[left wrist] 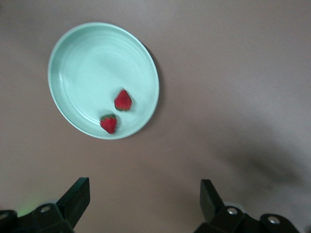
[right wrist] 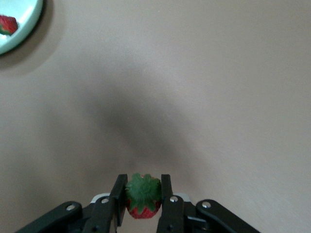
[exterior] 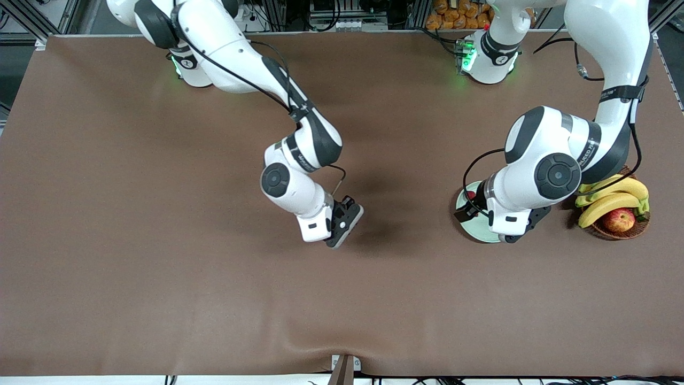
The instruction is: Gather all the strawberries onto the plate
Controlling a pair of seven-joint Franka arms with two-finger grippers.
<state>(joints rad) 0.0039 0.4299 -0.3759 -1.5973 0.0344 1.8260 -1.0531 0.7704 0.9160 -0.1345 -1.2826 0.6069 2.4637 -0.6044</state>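
Your right claw point(exterior: 342, 222) sits just left of centre in the front view, up over bare brown tabletop point(exterior: 160, 240). It is pinched tight on a strawberry point(right wrist: 143, 199): at the bottom middle of the right wrist view you see the green leafy top squeezed between the two fingers point(right wrist: 118, 194).

Moving right, your left claw point(left wrist: 146, 206) hovers by the mint-green plate point(exterior: 477, 230), most of which the arm hides in the front view. Its fingers stand wide apart at the bottom of the left wrist view, gripping nothing.

The plate point(left wrist: 82, 63), upper left in that view, holds two strawberries point(left wrist: 123, 100) lying close together near its rim.

At the right edge of the front view, a wicker basket point(exterior: 628, 231) holds bananas point(exterior: 614, 195) and an apple point(exterior: 619, 219).
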